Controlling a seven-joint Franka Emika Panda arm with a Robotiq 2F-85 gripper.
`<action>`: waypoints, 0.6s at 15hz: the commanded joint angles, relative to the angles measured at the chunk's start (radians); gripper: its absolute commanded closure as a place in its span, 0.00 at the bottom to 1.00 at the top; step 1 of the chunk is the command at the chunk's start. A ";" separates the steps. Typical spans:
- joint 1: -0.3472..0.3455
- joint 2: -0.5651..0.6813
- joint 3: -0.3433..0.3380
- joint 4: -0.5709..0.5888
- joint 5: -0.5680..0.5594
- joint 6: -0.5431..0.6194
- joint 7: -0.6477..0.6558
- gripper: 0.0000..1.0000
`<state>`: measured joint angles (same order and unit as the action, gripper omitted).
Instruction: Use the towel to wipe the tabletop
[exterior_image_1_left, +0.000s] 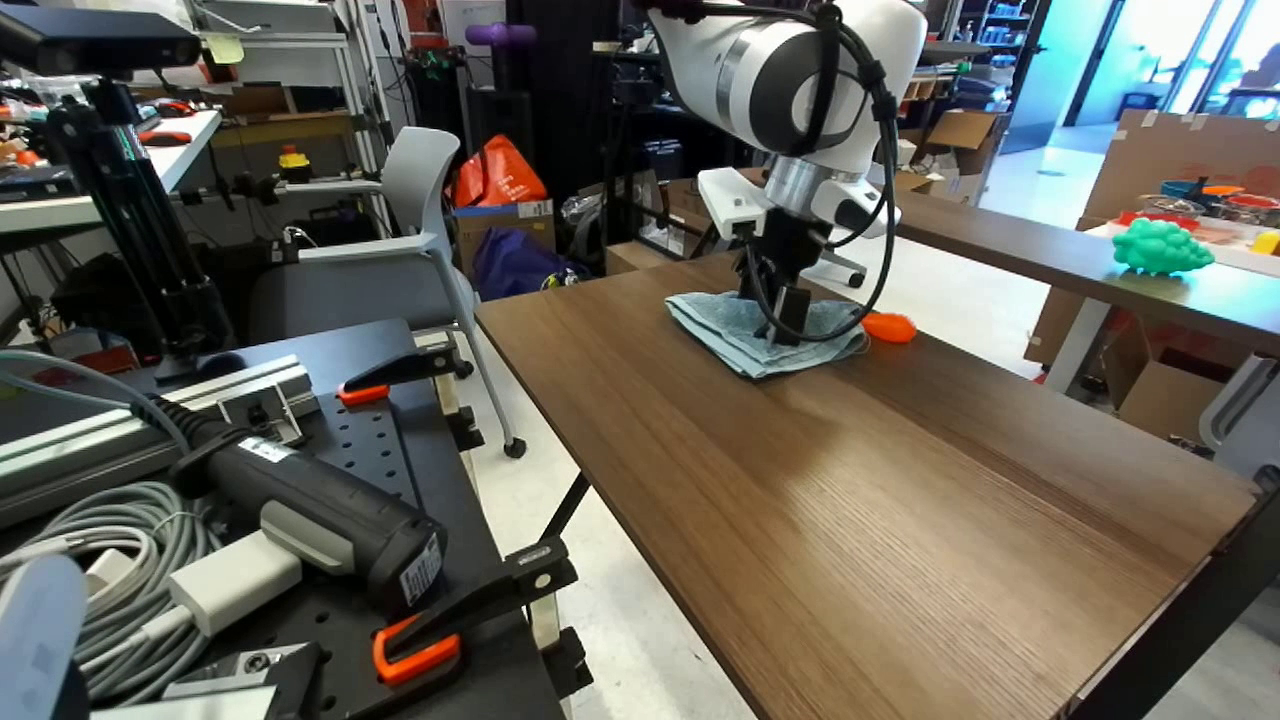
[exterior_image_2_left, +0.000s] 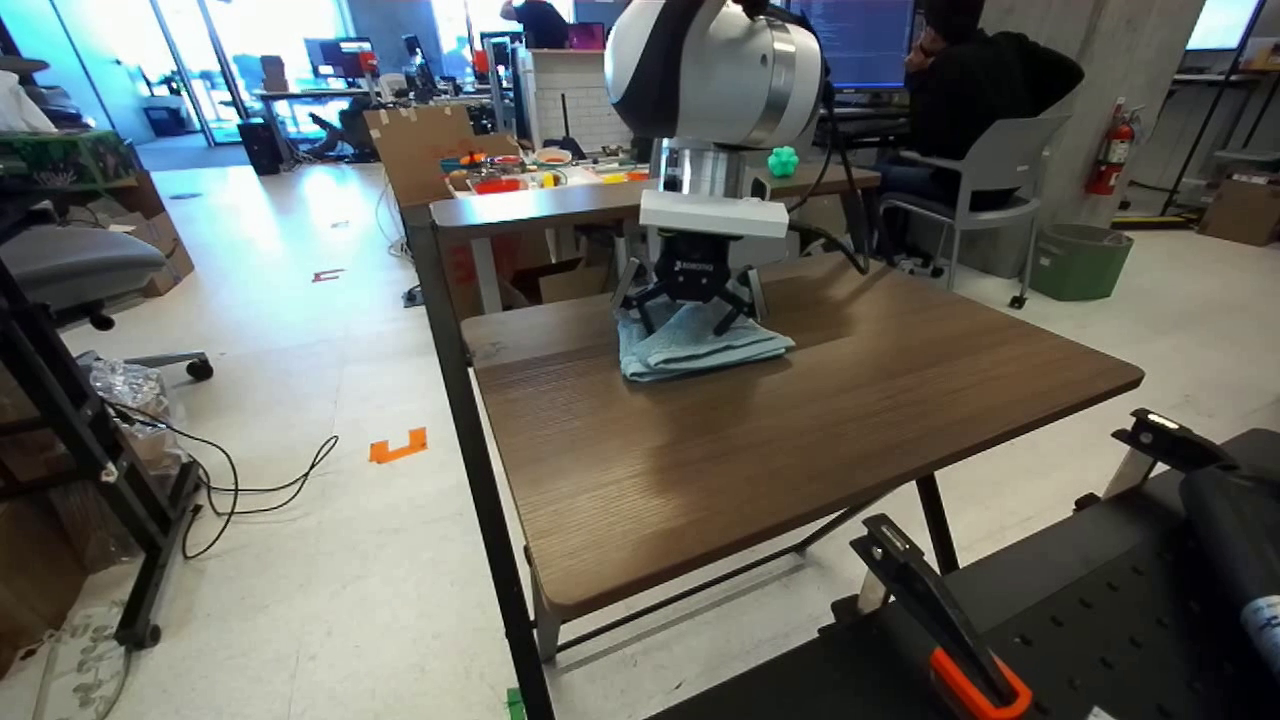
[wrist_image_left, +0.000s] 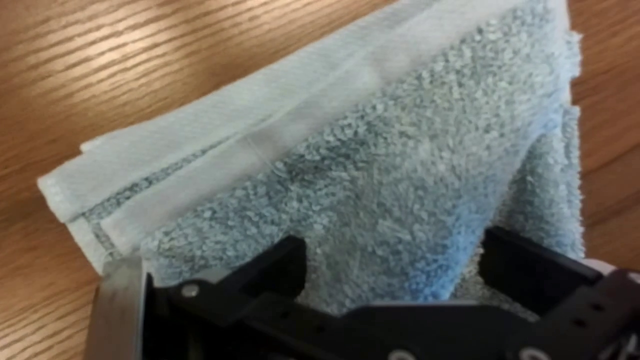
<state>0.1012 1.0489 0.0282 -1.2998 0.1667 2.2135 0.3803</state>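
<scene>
A folded light blue towel (exterior_image_1_left: 715, 325) lies near the far end of the brown wooden tabletop (exterior_image_1_left: 850, 520). It also shows on the tabletop (exterior_image_2_left: 800, 430) as a flat stack (exterior_image_2_left: 700, 352) in an exterior view. My gripper (exterior_image_1_left: 772, 306) points down over the towel, and it shows above the cloth (exterior_image_2_left: 688, 324) with its fingers spread. In the wrist view the gripper (wrist_image_left: 392, 262) is open, with a wide gap between the dark fingertips. The towel (wrist_image_left: 360, 175) spreads under and between them, not pinched. The fingertips are at or very close to the cloth; exact contact cannot be told.
An orange object (exterior_image_1_left: 888, 327) lies beside the towel near the table edge. A black cable (exterior_image_1_left: 885, 260) loops down beside the gripper. A black cart (exterior_image_1_left: 350, 440) with clamps and cables stands alongside. A dark post (exterior_image_2_left: 450, 350) stands at a table end. A second table holds a green toy (exterior_image_1_left: 1160, 246).
</scene>
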 joint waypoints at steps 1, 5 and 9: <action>0.049 0.049 0.028 0.069 0.000 -0.020 -0.013 0.00; 0.115 0.074 0.040 0.093 -0.018 -0.020 -0.017 0.00; 0.113 -0.010 0.049 -0.028 -0.023 -0.177 -0.077 0.00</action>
<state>0.2324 1.0767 0.0652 -1.2536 0.1579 2.1407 0.3594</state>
